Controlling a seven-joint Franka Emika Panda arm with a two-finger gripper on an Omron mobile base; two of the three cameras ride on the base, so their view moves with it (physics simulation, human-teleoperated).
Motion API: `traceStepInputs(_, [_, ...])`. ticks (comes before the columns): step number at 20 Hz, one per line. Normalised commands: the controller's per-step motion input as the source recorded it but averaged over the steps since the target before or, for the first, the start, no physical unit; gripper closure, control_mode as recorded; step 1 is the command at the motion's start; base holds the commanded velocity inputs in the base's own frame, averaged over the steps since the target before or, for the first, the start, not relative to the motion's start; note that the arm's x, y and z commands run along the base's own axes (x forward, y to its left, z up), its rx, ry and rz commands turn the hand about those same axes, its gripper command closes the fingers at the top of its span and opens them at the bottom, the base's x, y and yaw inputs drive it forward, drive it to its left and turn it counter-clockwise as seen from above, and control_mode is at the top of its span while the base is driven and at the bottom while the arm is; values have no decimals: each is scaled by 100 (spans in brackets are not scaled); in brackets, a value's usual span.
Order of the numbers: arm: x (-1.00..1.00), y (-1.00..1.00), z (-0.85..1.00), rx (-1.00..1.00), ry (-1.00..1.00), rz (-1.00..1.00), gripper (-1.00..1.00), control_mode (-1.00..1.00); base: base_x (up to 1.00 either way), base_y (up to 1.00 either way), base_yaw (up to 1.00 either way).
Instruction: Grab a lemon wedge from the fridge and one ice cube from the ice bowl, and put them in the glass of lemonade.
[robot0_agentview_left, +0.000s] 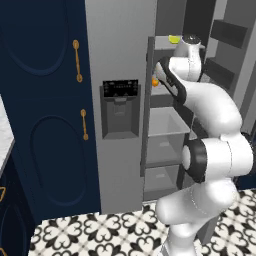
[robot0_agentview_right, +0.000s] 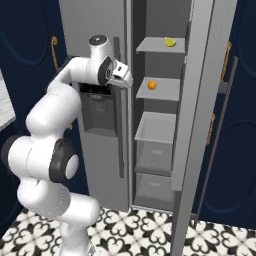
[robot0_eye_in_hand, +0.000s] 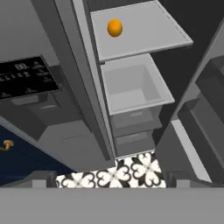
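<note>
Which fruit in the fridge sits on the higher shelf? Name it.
The lemon wedge: small, bright yellow, on the top shelf of the open fridge. The round orange fruit sits one shelf lower.

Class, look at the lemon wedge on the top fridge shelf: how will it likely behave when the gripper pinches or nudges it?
The lemon wedge looks tiny, so probably light and easily knocked. Its curved shape suggests it may rock or slip sideways from the fingers. It lies on a bare flat shelf, so a push would likely slide it.

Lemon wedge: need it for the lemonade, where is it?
The lemon wedge lies on the open fridge's top shelf, right base view, one shelf above the orange fruit.
</note>
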Motion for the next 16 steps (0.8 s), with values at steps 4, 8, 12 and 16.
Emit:
traceStepInputs(4, [-100, 74, 42, 6, -15, 0, -100, -100, 0, 0, 0])
traceStepInputs(8, [-100, 40, 5, 3, -11, 0, -100, -100, 0, 0, 0])
traceStepInputs(12, [-92, 7, 0, 5, 1, 0, -100, -100, 0, 0, 0])
traceStepInputs(16, [-77, -3, 21, 0, 2, -2, -100, -100, 0, 0, 0])
